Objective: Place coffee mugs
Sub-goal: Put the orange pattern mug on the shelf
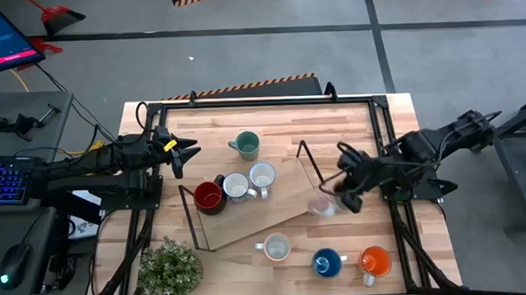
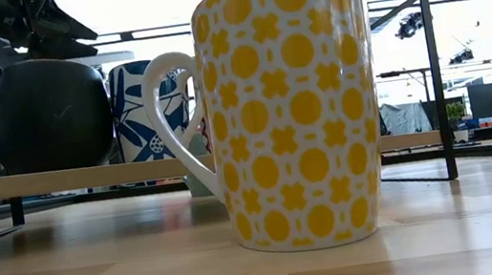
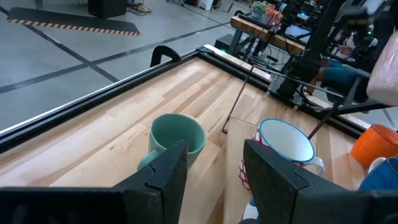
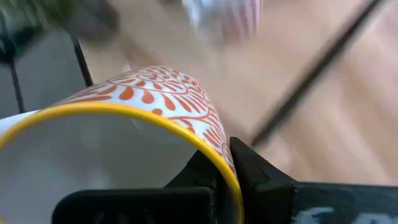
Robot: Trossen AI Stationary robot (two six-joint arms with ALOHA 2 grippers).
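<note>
My right gripper [image 1: 343, 190] is shut on a white mug with an orange pattern and a yellow rim [image 4: 155, 99], over the right end of the wooden rack [image 1: 283, 209]. A dark red mug [image 1: 209, 196] and two white mugs [image 1: 236, 186] [image 1: 262, 176] stand on the rack. A teal-green mug [image 1: 245, 146] stands on the table at the far side, just beyond my open left gripper [image 3: 214, 180]. Near the front edge stand a white mug [image 1: 274, 247], a blue mug [image 1: 327, 263] and an orange mug [image 1: 375, 262]. My right gripper pinches the mug's wall at the yellow rim [image 4: 225, 167], one finger inside the mug and one outside. The fingers slant down from the table's right side. The mug is tilted, its mouth toward the wrist camera, and seems lifted clear of the rack.
A potted green plant [image 1: 170, 267] stands at the near left corner. The rack's black wire frame [image 1: 303, 155] rises beside the held mug. A black frame [image 1: 270, 101] runs round the table's edge. In the low view a yellow-patterned mug [image 2: 289, 102] stands close to the camera.
</note>
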